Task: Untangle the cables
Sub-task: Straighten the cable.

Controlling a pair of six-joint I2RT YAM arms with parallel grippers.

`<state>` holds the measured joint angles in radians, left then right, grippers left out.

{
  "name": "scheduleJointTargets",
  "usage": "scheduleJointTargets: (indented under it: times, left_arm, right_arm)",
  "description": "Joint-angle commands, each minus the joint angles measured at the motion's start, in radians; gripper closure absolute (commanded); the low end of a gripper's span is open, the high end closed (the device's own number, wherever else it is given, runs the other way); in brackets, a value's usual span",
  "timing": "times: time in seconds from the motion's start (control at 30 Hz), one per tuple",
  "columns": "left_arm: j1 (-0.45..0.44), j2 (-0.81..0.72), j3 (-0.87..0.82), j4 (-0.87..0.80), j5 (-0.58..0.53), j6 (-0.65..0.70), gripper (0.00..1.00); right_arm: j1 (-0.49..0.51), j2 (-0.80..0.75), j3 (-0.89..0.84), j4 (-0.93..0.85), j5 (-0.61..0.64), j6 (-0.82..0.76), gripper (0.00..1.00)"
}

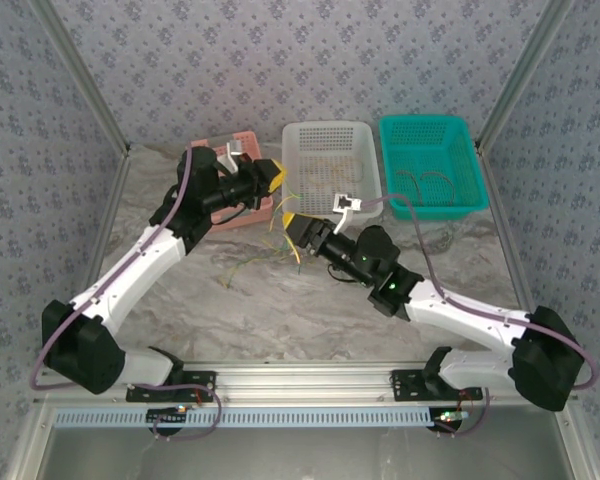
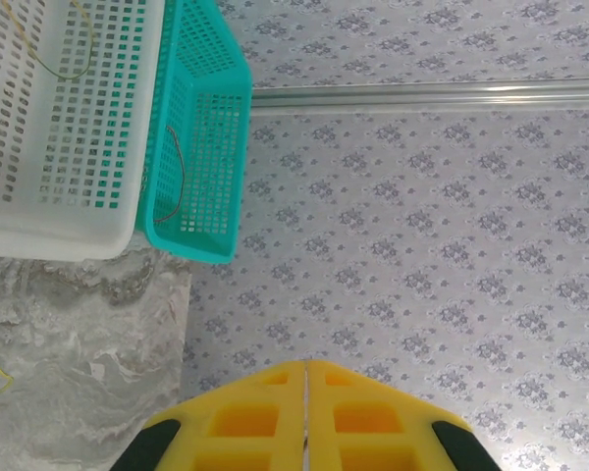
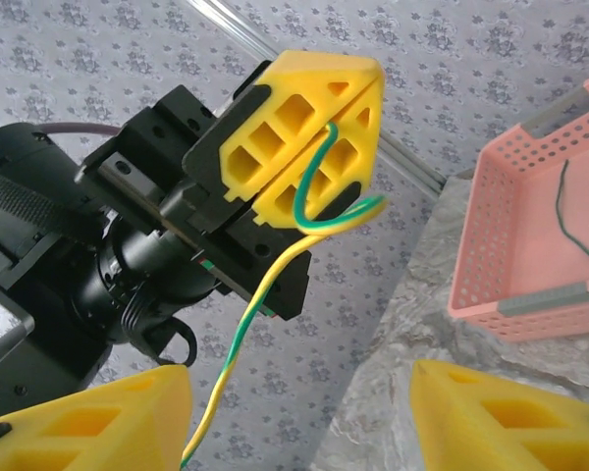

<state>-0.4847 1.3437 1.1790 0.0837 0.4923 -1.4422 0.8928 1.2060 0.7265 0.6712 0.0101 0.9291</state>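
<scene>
My left gripper (image 1: 272, 178) is raised in front of the baskets and is shut on a yellow-green cable (image 3: 275, 275). In the right wrist view its yellow fingers (image 3: 304, 137) pinch the cable's looped end. The strand hangs down past the left finger of my right gripper (image 3: 294, 422). That gripper (image 1: 293, 232) is open, just below and right of the left one, touching nothing. In the left wrist view the left gripper (image 2: 306, 368) has its jaws pressed together. More loose cables (image 1: 242, 262) lie on the marble table beneath.
A pink basket (image 1: 242, 138) sits behind the left arm and holds a dark green wire (image 3: 569, 216). The white basket (image 1: 330, 130) holds thin yellow and green wires (image 2: 64, 69). At the back right, the teal basket (image 1: 430, 130) holds a dark wire (image 2: 177, 177).
</scene>
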Motion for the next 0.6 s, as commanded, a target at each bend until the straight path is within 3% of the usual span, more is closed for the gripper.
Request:
scheduleJointTargets:
  times: [0.0,0.33,0.47,0.57]
  left_arm:
    - [-0.009,-0.037,-0.013,0.048,-0.012,-0.018,1.0]
    - [-0.024,-0.045,-0.039,0.056,-0.024,-0.027,1.0]
    - [-0.025,-0.055,-0.044,0.053,-0.029,-0.028,1.0]
    - [-0.025,-0.06,-0.04,0.042,-0.03,-0.027,1.0]
  right_arm:
    - [0.006,0.039,0.045,0.127,-0.017,0.038,0.45]
    - [0.009,0.14,0.1,0.197,-0.028,0.064,0.5]
    - [0.002,0.161,0.115,0.189,-0.02,0.064,0.7]
    - [0.006,0.16,0.135,0.136,-0.002,0.037,0.95]
